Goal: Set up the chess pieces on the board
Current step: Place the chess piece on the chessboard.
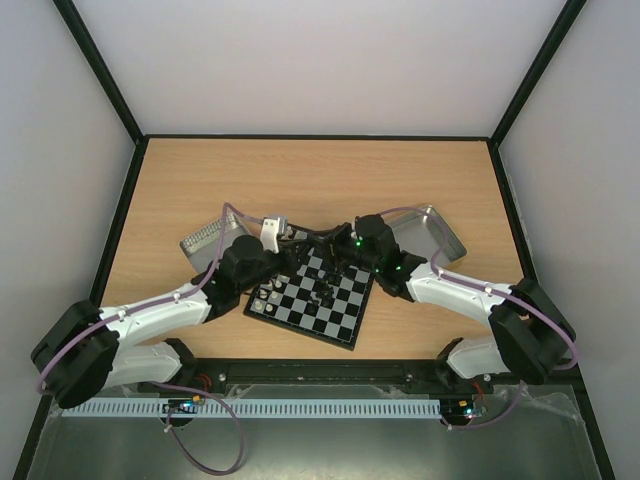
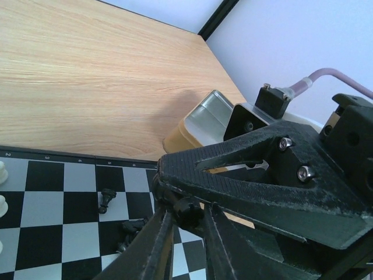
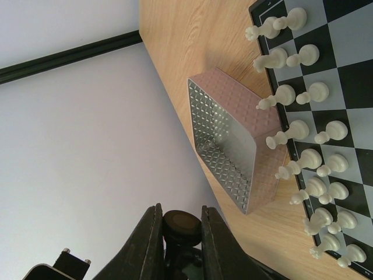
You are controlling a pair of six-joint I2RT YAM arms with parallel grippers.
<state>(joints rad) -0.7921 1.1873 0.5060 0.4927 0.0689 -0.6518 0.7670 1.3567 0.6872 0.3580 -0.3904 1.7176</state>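
Observation:
The board (image 1: 325, 310) lies at the table's near middle. White chess pieces (image 1: 268, 294) stand in two rows along its left side, also seen in the right wrist view (image 3: 309, 157). A few black pieces (image 1: 325, 290) lie loose mid-board, and two of them lie tipped over (image 2: 106, 198). My two grippers meet tip to tip over the board's far edge. My right gripper (image 3: 180, 233) is shut on a black chess piece (image 3: 182, 221) whose round base faces the camera. My left gripper (image 2: 187, 217) closes on a black piece (image 2: 189, 207) right at the right gripper's fingers (image 2: 233, 169). I cannot tell whether it is the same piece.
A metal tray (image 1: 205, 240) lies behind the board's left corner, with embossed walls (image 3: 233, 151). A second tray (image 1: 440, 232) lies at the back right, also in the left wrist view (image 2: 207, 116). Bare wooden table (image 1: 320, 180) stretches to the back walls.

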